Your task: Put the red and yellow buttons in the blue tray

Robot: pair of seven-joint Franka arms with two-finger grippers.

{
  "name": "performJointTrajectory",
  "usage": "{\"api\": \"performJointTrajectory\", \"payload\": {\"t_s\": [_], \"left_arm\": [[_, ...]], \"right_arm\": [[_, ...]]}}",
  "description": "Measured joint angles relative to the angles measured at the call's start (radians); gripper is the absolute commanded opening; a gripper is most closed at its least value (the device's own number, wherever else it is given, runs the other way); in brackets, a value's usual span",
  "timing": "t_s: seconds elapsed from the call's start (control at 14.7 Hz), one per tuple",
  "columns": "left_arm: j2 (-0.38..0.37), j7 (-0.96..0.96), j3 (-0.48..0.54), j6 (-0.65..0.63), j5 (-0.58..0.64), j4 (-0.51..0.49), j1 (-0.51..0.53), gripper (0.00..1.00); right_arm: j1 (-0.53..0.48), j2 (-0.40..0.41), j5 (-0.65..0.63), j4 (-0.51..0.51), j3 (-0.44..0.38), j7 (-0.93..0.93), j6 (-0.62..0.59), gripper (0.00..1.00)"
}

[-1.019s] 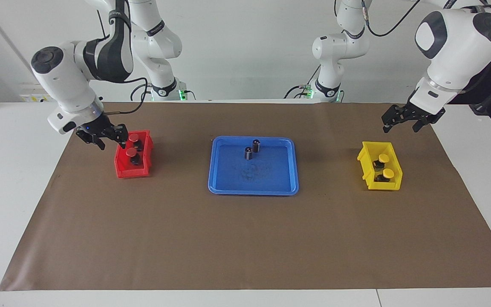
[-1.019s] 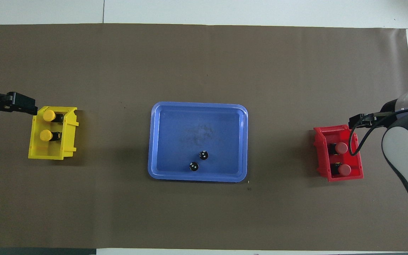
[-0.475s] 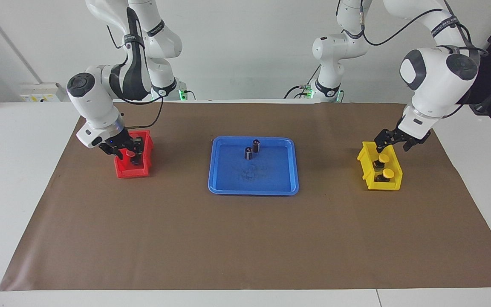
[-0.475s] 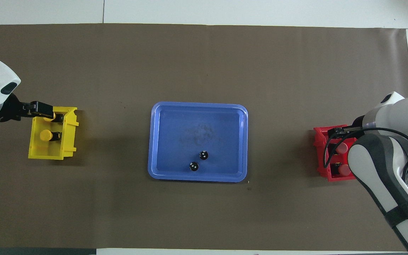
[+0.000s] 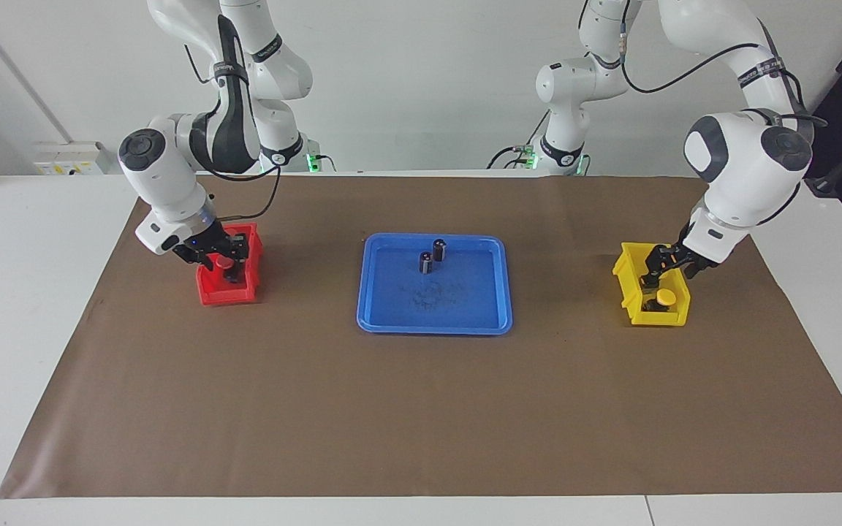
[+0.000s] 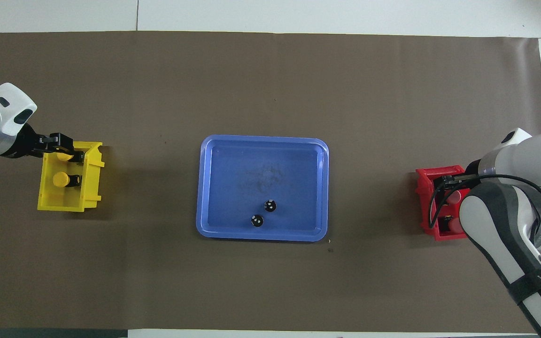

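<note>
The blue tray (image 5: 465, 310) (image 6: 233, 178) lies mid-table. Two red buttons stand in a small red bin (image 5: 225, 294) (image 6: 425, 206) toward the right arm's end. One red button (image 5: 229, 264) (image 6: 453, 196) sits just under the open fingers of my right gripper (image 5: 219, 257). The other red button is partly hidden by the arm. Two yellow buttons stand in a small yellow bin (image 5: 633, 301) (image 6: 71, 199). My left gripper (image 5: 668, 263) (image 6: 65, 148) is open, down over the one nearer the tray's far edge (image 6: 65, 157). The other yellow button (image 5: 666, 296) (image 6: 60, 179) stands free.
Two dark cylinders (image 5: 439, 249) (image 5: 426, 262) without coloured caps stand in the tray, at its edge nearer the robots, and show from above too (image 6: 270, 205) (image 6: 257, 220). Brown paper (image 5: 421, 409) covers the table.
Both grippers have come down from above and beside their bins towards them, the right over a red button, the left over a yellow button. Buttons and bins have not moved.
</note>
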Motion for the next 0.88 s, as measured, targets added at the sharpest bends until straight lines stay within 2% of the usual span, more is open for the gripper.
{"api": "performJointTrajectory", "payload": {"t_s": [0.41,0.88], "left_arm": [[0.041,0.0,-0.001,0.108,0.0,-0.041,0.019,0.66],[0.075,0.0,-0.001,0.146,0.0,-0.046,0.019,0.65]], "right_arm": [[-0.012,-0.011,0.0,-0.025,-0.002,-0.045,0.009,0.66],[-0.013,-0.02,0.0,-0.047,-0.003,-0.048,0.023,0.65]]}}
